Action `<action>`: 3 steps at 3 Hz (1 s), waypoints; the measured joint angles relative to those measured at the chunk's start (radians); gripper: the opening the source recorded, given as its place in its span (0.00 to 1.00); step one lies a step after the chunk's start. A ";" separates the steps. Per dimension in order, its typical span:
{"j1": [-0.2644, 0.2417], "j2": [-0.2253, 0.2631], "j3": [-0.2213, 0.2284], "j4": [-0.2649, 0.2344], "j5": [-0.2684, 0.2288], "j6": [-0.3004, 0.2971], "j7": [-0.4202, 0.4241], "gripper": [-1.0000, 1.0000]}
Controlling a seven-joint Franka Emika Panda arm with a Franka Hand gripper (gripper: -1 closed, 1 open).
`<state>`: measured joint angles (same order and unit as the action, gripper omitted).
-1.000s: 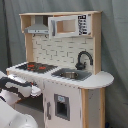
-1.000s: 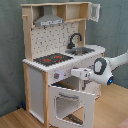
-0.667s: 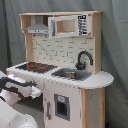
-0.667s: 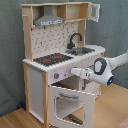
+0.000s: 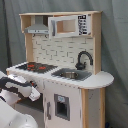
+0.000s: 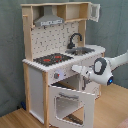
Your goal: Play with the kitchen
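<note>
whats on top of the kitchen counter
On the kitchen counter, both exterior views show a black-red hob, a steel sink and a black faucet. Whether anything lies in the sink basin cannot be seen.

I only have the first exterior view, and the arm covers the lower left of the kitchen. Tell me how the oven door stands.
Observer: In the second exterior view the oven door of the kitchen is open, swung out from the front.
Operator: Now give me the gripper's position.
Observer: The gripper is at the front panel just below the hob, above the open door. I cannot tell whether it touches the panel.
</note>
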<state>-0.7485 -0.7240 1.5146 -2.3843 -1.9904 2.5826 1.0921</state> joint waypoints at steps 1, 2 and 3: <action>0.000 0.000 0.000 0.000 0.000 0.000 0.127 0.00; 0.000 0.000 0.000 0.000 0.000 0.000 0.251 0.00; 0.000 0.000 0.000 0.000 0.000 0.000 0.369 0.00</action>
<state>-0.7486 -0.7240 1.5145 -2.3844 -1.9903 2.5826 1.4612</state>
